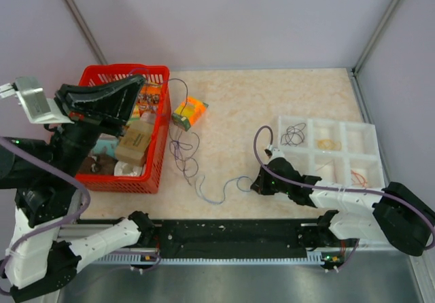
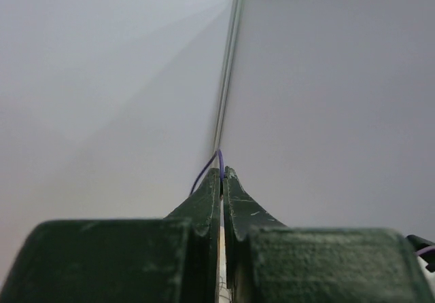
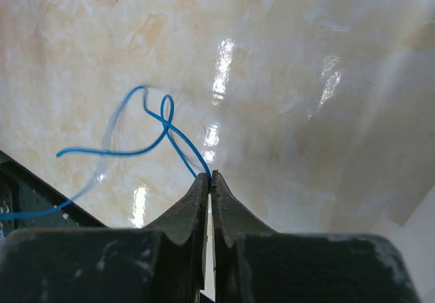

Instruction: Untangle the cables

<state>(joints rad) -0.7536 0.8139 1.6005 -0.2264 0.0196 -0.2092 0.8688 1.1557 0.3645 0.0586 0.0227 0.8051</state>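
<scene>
My left gripper hangs high over the red basket, its jaws pressed together on a purple wire that peeps out at their tips. The strand drops past an orange and green box to the table, where it lies in loose loops just beside the basket. My right gripper, low over the table near the white tray, pinches the end of a blue wire, which crosses itself in a small loop just ahead of the tips. A black wire and an orange wire lie in separate tray compartments.
</scene>
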